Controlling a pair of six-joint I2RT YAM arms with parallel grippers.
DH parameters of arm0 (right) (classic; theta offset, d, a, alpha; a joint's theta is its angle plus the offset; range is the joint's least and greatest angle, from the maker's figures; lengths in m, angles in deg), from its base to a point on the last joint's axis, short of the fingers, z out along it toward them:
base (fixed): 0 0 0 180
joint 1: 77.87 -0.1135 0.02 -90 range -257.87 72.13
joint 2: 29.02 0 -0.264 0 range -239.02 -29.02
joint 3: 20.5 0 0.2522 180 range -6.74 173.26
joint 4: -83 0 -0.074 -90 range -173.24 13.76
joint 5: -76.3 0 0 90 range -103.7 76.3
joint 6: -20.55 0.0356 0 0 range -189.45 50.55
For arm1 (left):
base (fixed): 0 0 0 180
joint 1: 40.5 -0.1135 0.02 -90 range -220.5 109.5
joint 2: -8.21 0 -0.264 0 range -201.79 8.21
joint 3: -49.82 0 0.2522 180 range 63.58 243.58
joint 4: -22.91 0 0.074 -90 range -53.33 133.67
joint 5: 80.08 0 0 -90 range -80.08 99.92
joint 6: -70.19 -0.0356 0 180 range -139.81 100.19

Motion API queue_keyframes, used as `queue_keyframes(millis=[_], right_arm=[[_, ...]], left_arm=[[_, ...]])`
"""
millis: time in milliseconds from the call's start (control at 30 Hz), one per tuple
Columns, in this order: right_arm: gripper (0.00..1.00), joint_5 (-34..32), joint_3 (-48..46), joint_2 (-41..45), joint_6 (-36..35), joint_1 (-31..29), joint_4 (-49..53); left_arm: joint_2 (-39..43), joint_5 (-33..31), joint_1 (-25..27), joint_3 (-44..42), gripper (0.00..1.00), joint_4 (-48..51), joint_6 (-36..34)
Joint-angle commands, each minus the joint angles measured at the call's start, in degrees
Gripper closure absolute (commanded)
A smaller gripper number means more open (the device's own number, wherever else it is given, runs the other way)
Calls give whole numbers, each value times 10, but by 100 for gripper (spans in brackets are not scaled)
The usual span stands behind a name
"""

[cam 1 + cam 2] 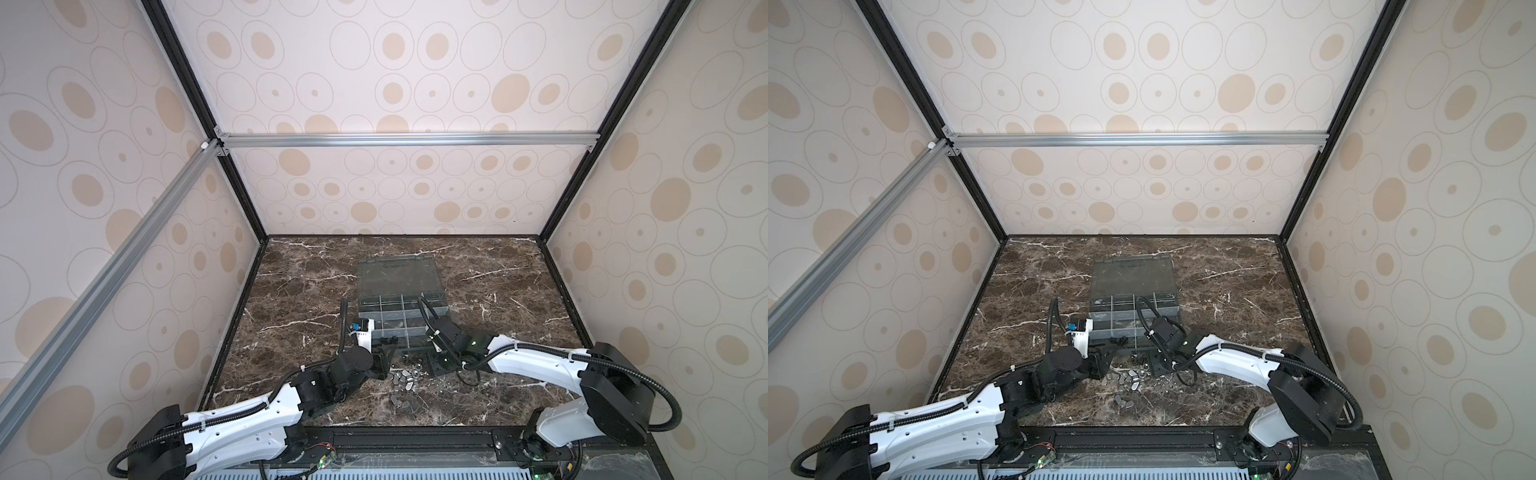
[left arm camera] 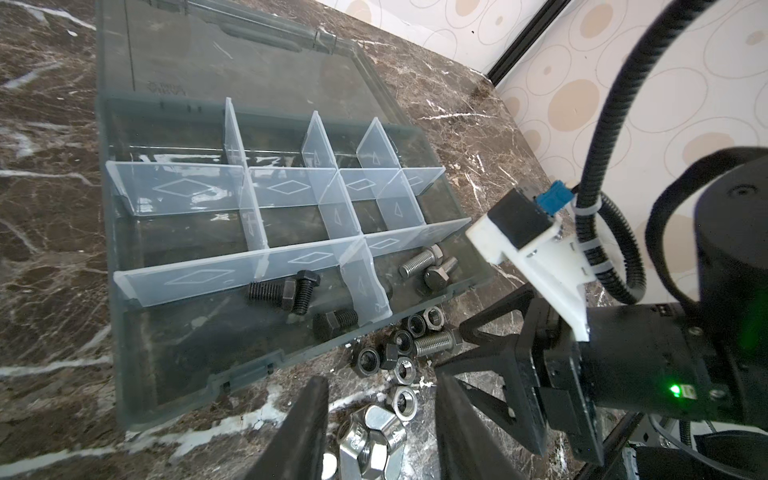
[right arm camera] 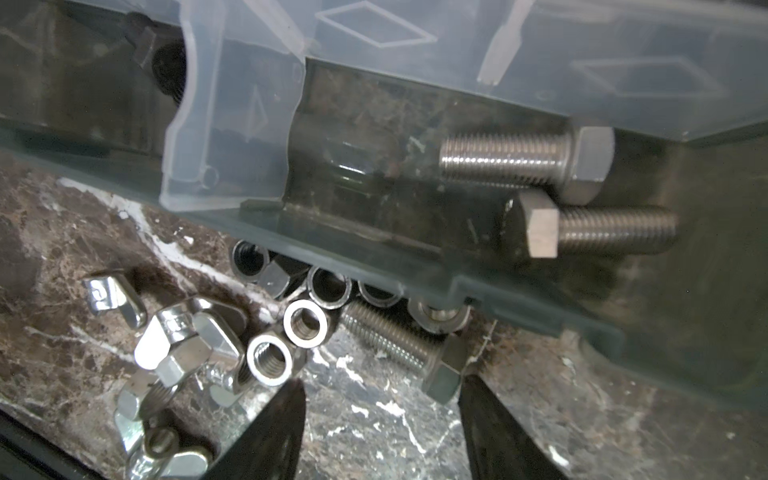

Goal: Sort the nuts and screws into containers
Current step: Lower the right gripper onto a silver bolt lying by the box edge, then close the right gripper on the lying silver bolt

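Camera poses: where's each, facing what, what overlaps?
Top views: high overhead, near side, looking down at the translucent grey plastic organizer box; both white arms show.
Left wrist: behind left hand, facing the box; right hand shows too.
Right wrist: behind right hand, facing the box's near wall.
Both wrists share the loose silver threaded screw.

No readable words, numbers or brand names appear anywhere in the scene. In the left wrist view, the clear lid (image 2: 232,62) of the organizer box (image 2: 124,332) carries a short raised marking (image 2: 166,88) near its hinge edge, but the characters are too faint and blurred to make out. The thin dividers (image 2: 183,189) between the containers (image 2: 291,220) bear only moulded outlines, diamonds on the long ones and small triangles on the short ones, with no lettering.
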Motion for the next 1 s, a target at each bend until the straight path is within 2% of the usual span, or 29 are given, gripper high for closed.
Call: queue_keyframes(millis=[0, 700, 967], right_arm=[[36, -22, 17, -17, 1, -6, 9], [34, -102, 55, -87, 51, -25, 34], [37, -111, 61, -107, 61, -28, 44]], left_arm=[[9, -5, 2, -1, 57, -13, 8], [-6, 3, 4, 5, 57, -17, 2], [-7, 3, 7, 6, 57, -17, -2]])
